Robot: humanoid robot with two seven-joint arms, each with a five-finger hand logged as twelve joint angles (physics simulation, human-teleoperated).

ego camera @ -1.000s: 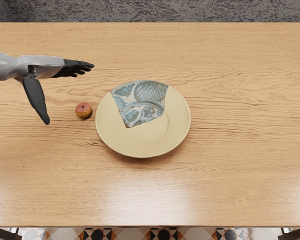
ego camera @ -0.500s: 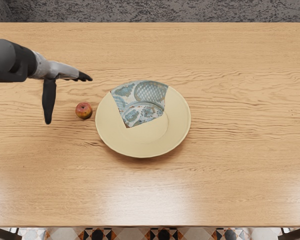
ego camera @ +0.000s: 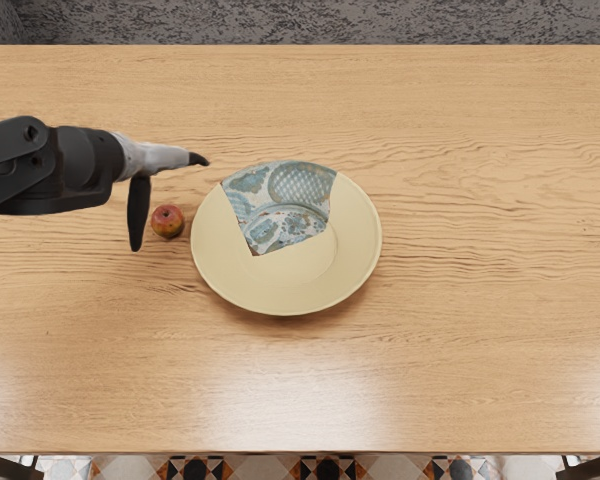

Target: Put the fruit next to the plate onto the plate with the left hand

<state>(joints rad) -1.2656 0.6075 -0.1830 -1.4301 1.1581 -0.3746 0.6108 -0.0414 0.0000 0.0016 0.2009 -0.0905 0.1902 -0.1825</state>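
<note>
Hovering left hand (ego camera: 156,160) near fruit (ego camera: 167,221), beside plate (ego camera: 204,248) rim.

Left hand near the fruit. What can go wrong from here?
1. The small round red fruit lies on the wooden table, free to roll. The open left hand hovers by it with one finger hanging beside it, which may knock it away.
2. The fruit lies close to the rim of the round cream plate, so fingers closing there may bump the plate.
</note>
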